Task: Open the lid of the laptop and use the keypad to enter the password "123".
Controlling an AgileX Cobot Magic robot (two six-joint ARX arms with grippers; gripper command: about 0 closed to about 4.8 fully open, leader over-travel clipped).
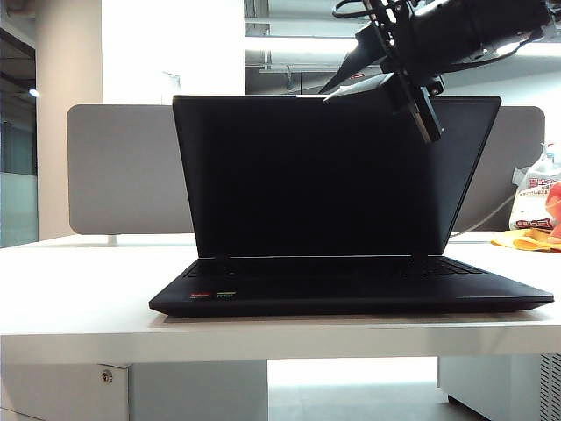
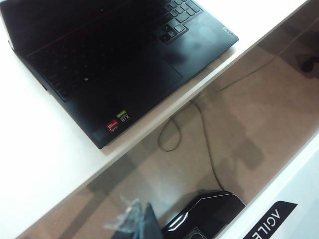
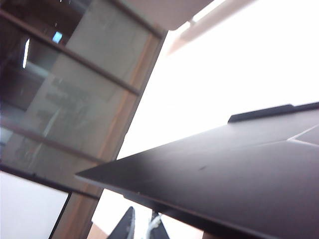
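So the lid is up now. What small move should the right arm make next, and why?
Probably lift the right gripper clear of the lid's top edge, then bring it down toward the keypad. The lid already stands open and the screen is dark, so typing comes next. The left gripper hangs over the floor, off the table.

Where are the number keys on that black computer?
Find the white table; the open black laptop sits on it. Its keypad is the narrow block of small flat keys at the keyboard's end farthest from the red and green stickers. Unlike the wide smooth touchpad, it is split into little squares.
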